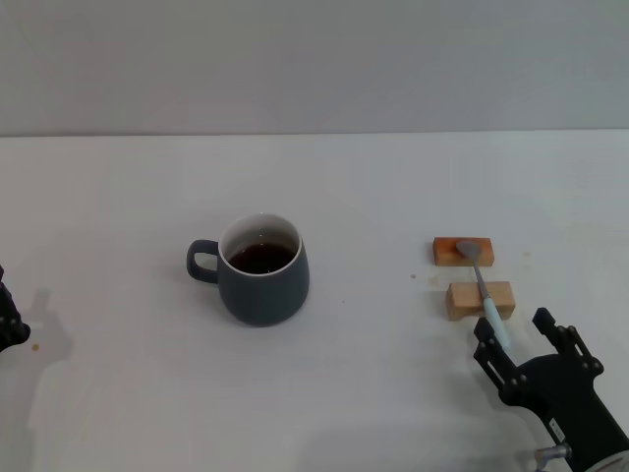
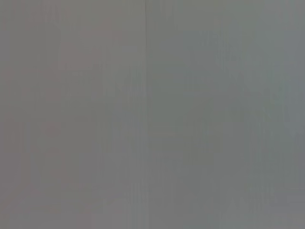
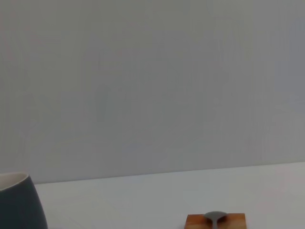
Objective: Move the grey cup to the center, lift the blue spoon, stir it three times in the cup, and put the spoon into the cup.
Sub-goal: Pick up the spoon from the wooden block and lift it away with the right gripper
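The grey cup (image 1: 262,271) stands on the white table left of centre, handle pointing left, with dark brown liquid inside. Its edge also shows in the right wrist view (image 3: 19,204). The blue spoon (image 1: 485,290) lies across two small wooden blocks at the right, metal bowl on the far block and pale blue handle pointing toward me. Its bowl shows in the right wrist view (image 3: 215,217). My right gripper (image 1: 516,336) is open at the near right, with the end of the spoon handle between its fingers, close to the left finger. My left gripper (image 1: 8,320) sits at the far left edge.
The far wooden block (image 1: 462,252) and the near wooden block (image 1: 480,299) hold the spoon above the table (image 1: 393,197). The far block also shows in the right wrist view (image 3: 215,222). A plain wall stands behind the table. The left wrist view shows only flat grey.
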